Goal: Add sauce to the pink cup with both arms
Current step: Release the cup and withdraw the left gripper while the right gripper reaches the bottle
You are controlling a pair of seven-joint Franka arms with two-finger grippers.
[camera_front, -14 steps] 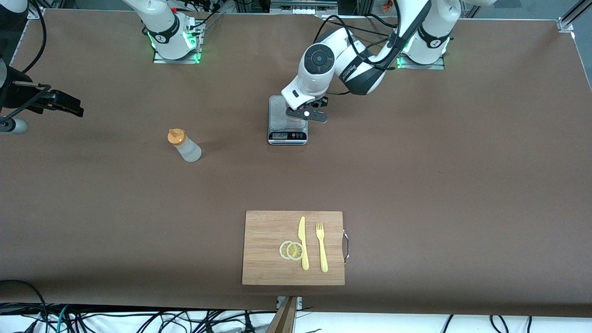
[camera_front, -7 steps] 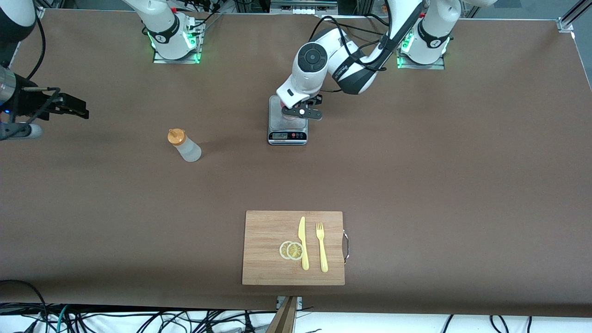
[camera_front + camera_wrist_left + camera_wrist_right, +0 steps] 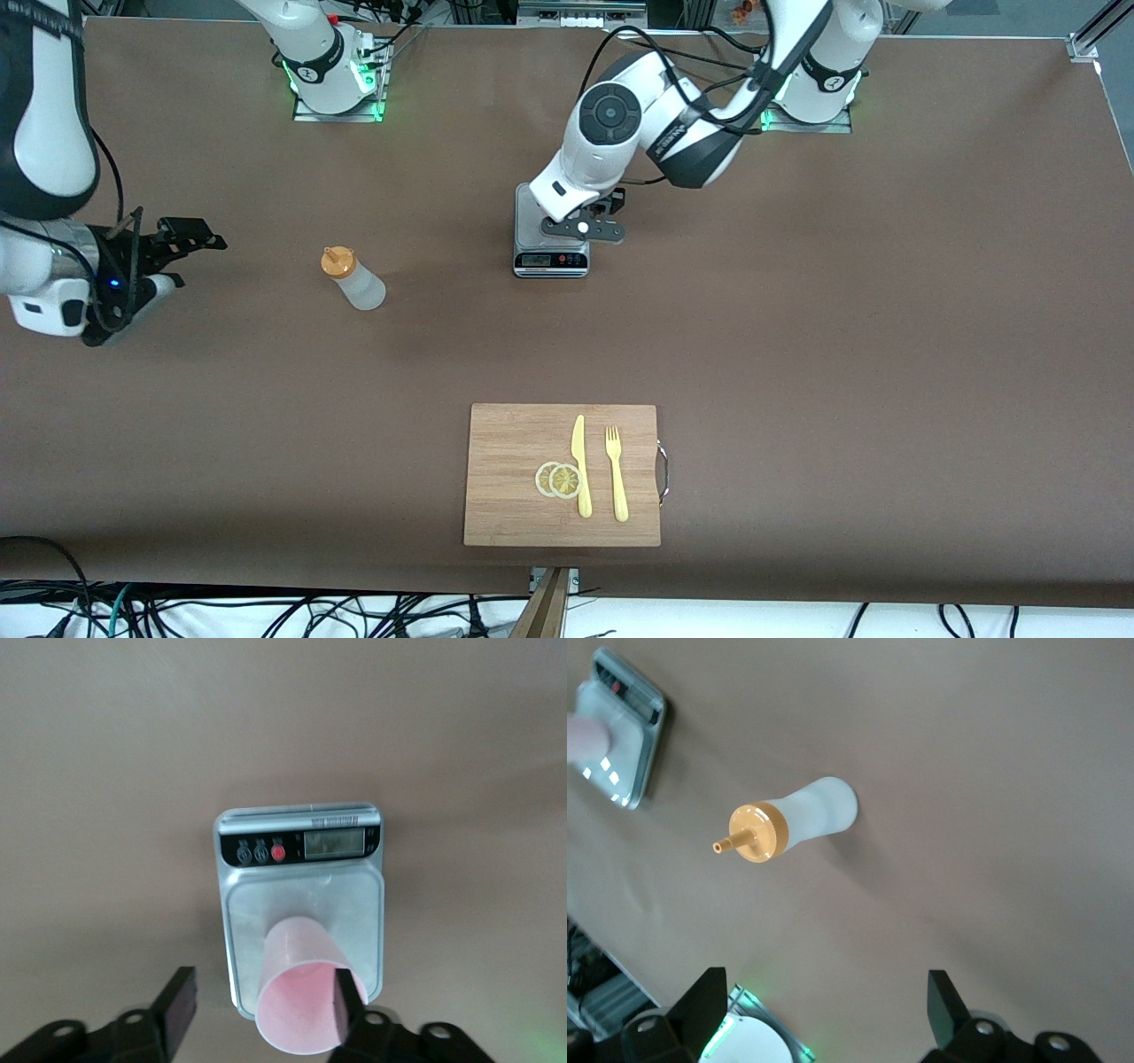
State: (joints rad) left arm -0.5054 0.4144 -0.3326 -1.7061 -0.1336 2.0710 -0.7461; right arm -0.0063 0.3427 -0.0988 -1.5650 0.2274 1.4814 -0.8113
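The sauce bottle, whitish with an orange nozzle cap, stands on the brown table toward the right arm's end; it also shows in the right wrist view. My right gripper is open and empty, beside the bottle and apart from it. The pink cup stands on the scale's platform; in the front view the left arm hides it. My left gripper hangs over the scale, open. One of its fingers shows across the cup's rim, the other well clear of it.
The grey kitchen scale sits mid-table near the arms' bases. A wooden cutting board with a yellow knife, a yellow fork and two lemon slices lies near the table's front edge.
My right gripper has moved in from the table's end toward the sauce bottle. My left gripper has shifted a little over the scale and now hides the cup in the front view.
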